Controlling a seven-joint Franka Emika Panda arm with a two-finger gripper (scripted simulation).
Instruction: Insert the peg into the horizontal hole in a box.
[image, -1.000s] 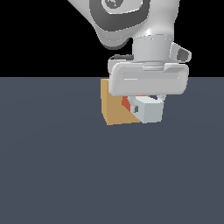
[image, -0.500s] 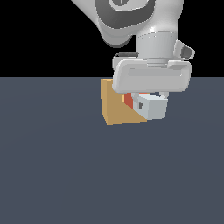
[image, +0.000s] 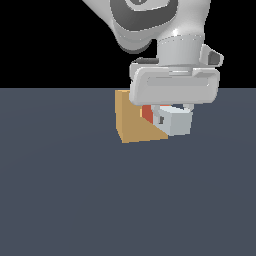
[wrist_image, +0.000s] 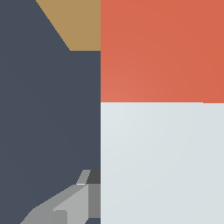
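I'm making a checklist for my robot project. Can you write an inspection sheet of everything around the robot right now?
Surface: flat dark blue-grey floor, bare where seen.
Job's things: tan box on the floor; peg held off the floor, red-orange end toward the box, white end outward. The hole is not visible.
Clutter: nothing seen.
Grippers: gripper shut on the peg; one finger shows in the wrist view.
Cables: nothing seen.
Surroundings: plain black background.

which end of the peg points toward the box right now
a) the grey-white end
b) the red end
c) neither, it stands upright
b: in the wrist view the peg's red half lies toward the box, its pale half toward the gripper.
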